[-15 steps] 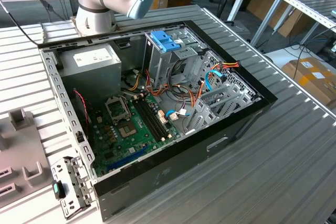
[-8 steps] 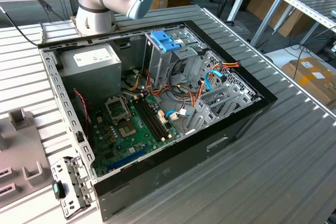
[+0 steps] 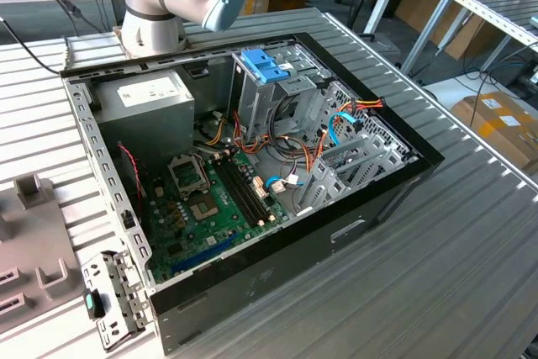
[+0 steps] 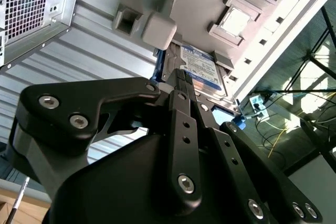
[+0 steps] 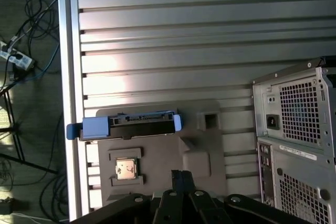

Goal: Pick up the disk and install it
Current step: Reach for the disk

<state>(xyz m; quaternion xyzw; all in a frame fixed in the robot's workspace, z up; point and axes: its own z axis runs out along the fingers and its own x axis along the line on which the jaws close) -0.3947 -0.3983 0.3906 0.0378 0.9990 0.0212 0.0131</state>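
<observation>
The disk (image 5: 131, 122) stands on its edge in a slot of a grey fixture plate (image 5: 202, 153), with its light-blue caddy rail sticking out at both ends. In the second wrist view the disk (image 4: 202, 66) shows its blue-and-white label. My gripper (image 5: 182, 174) hovers off the disk, roughly in line with it, and its black fingers look pressed together with nothing between them. In the second wrist view the gripper (image 4: 180, 75) points at the disk's near edge without touching it.
The open computer case (image 3: 252, 157) lies on the slatted metal table, with a blue-latched drive cage (image 3: 265, 65) and a grey power supply (image 3: 151, 98) inside. The case's rear (image 5: 296, 129) stands beside the fixture plate. A processor chip (image 5: 126, 167) sits in the plate. The table edge (image 5: 68, 77) is close by.
</observation>
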